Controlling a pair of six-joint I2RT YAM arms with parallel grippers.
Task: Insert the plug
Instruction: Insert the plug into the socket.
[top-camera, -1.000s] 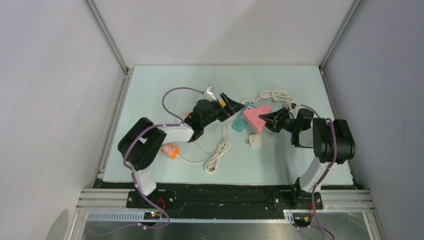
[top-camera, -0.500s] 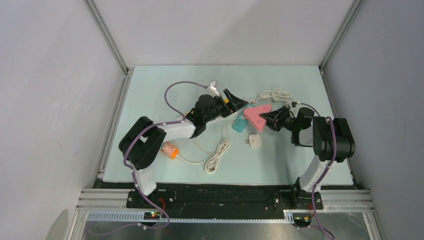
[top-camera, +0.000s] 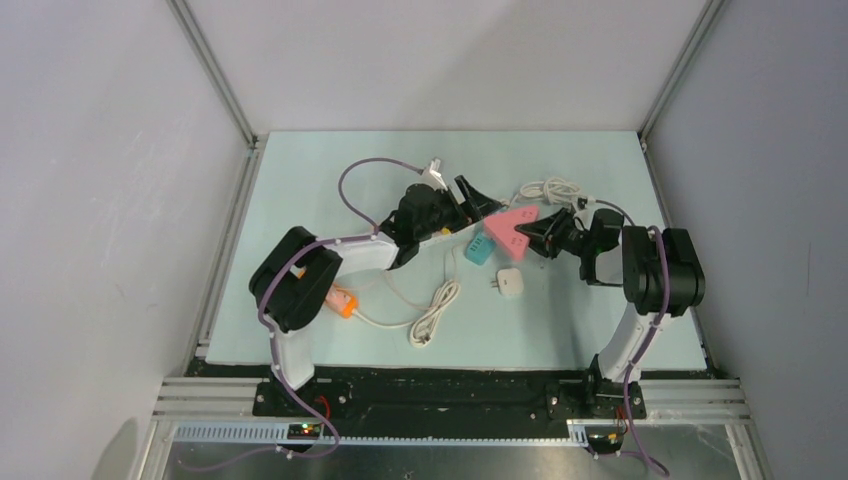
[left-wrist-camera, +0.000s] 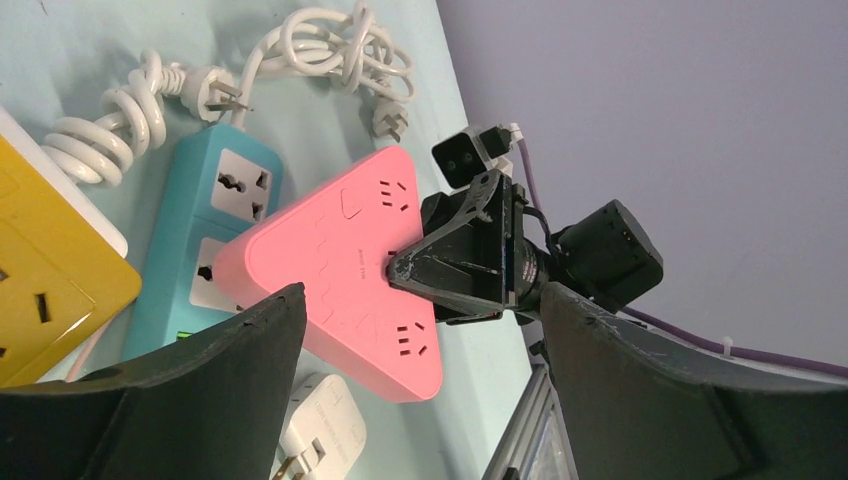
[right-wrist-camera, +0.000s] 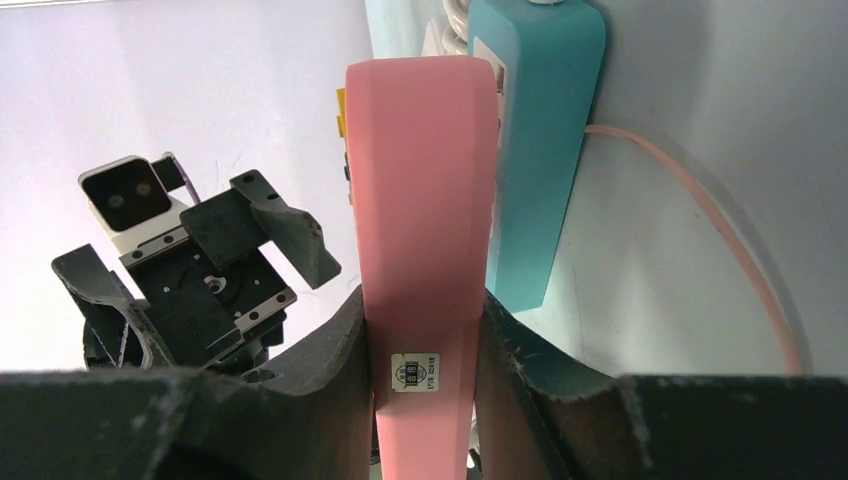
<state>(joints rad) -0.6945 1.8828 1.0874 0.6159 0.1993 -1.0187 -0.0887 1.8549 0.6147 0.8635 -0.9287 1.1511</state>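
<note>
Two claws face each other across the pale green surface (top-camera: 300, 180). Upper middle of the overhead view, the left claw (top-camera: 476, 206) gapes wide and holds nothing. Just right of it lies the pink triangular plastic power strip (top-camera: 508, 228). Below the strip, the white square plug block (top-camera: 511, 283) lies loose, prongs toward frame left. It is down-frame and right of the free left claw, which likely must fetch it. The right claw (top-camera: 535, 232) is narrowed tight onto the strip's right edge.
</note>
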